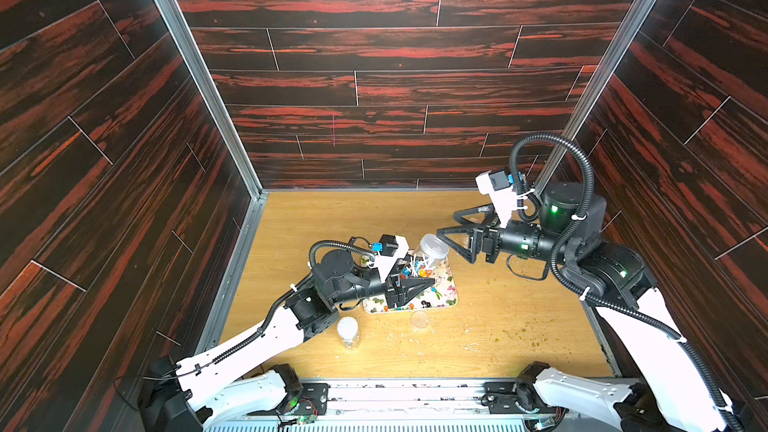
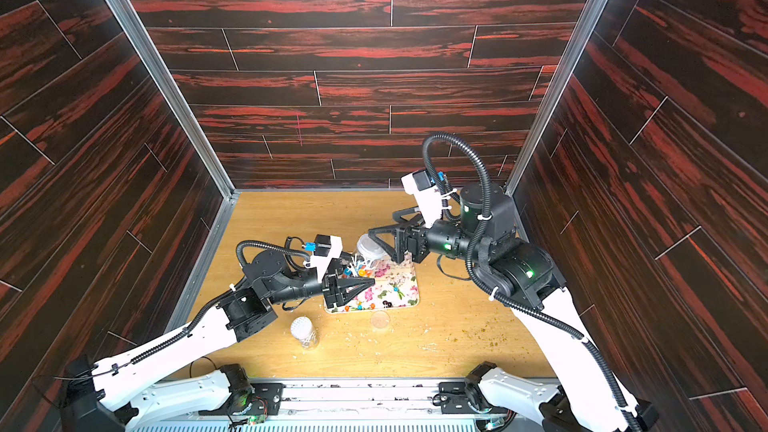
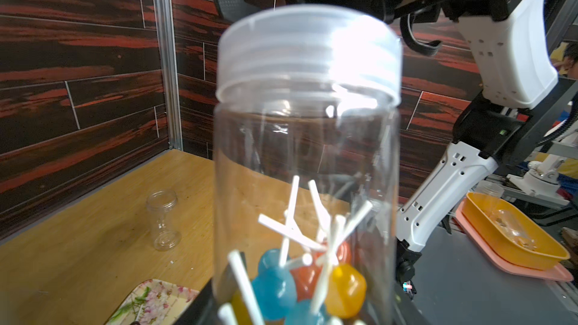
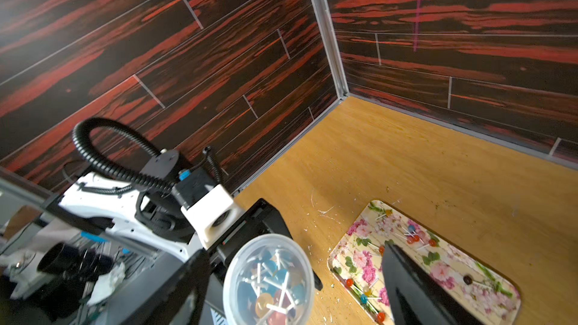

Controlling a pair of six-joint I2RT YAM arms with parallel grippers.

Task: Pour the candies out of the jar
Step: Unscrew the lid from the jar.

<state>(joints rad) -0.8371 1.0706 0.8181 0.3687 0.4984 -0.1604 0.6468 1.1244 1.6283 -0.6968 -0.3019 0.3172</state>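
The left fingers (image 1: 415,284) are gripping the jar (image 3: 306,151) of candies (image 3: 275,289) over the floral tray (image 1: 446,297); the right fingers (image 4: 413,286) are standing open beside its lid (image 1: 434,246).

A robotics lab — a test cell, not a lived-in room. Two white-and-black robot arms, the left arm (image 1: 266,330) and the right arm (image 1: 656,359), are mounted on a metal rail (image 1: 415,392) at the front of a wood-grain tabletop (image 1: 519,326). Panels printed with dark red wood grain (image 1: 374,47) box it in on three sides, framed by aluminium posts (image 1: 195,72). Past the open side, the left wrist view shows a grey workbench (image 3: 469,292) with a yellow tub (image 3: 513,232) stacked in a pink tray (image 3: 531,272) — and more white machinery (image 3: 544,176).
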